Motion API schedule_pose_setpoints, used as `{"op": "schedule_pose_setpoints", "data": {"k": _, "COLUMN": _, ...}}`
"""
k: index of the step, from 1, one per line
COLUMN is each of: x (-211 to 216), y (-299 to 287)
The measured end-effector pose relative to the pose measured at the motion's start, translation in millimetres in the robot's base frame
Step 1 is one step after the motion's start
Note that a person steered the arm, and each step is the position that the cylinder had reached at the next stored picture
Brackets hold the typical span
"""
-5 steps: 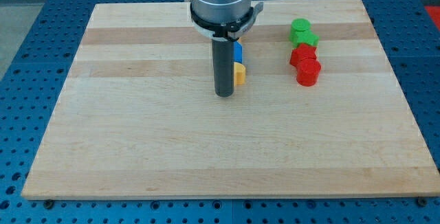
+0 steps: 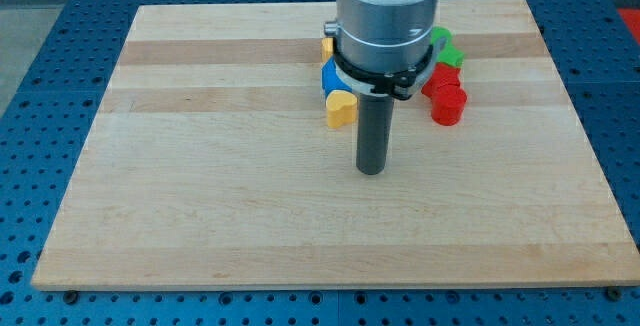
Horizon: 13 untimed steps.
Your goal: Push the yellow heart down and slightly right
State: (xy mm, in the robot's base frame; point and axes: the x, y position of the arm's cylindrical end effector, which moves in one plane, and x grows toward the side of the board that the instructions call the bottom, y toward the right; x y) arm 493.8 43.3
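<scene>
The yellow heart (image 2: pixel 339 110) lies on the wooden board (image 2: pixel 200 196), just above the board's middle. A blue block (image 2: pixel 329 77) touches it from above, and a small yellow block (image 2: pixel 326 44) sits above that. My tip (image 2: pixel 371 170) rests on the board below and to the right of the yellow heart, a short gap apart from it. The arm's grey body hides part of the blocks behind it.
Two red blocks (image 2: pixel 446 96) stand right of the rod, one stacked toward the view's bottom of the other. A green block (image 2: pixel 446 48) sits above them, partly hidden by the arm. Blue perforated table surrounds the board.
The rod has moved right and down, from the left side of the yellow heart to below and right of it. The heart now shows fully, the blue block still only in part.
</scene>
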Motion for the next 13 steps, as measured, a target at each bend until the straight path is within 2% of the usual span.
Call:
{"op": "schedule_pose_setpoints", "data": {"k": 1, "x": 1.8, "y": 23.2}}
{"op": "schedule_pose_setpoints", "data": {"k": 3, "x": 1.2, "y": 115.6}}
{"op": "schedule_pose_setpoints", "data": {"k": 5, "x": -43.5, "y": 155.2}}
{"op": "schedule_pose_setpoints", "data": {"k": 9, "x": -165.6, "y": 159.3}}
{"op": "schedule_pose_setpoints", "data": {"k": 13, "x": -169.4, "y": 105.8}}
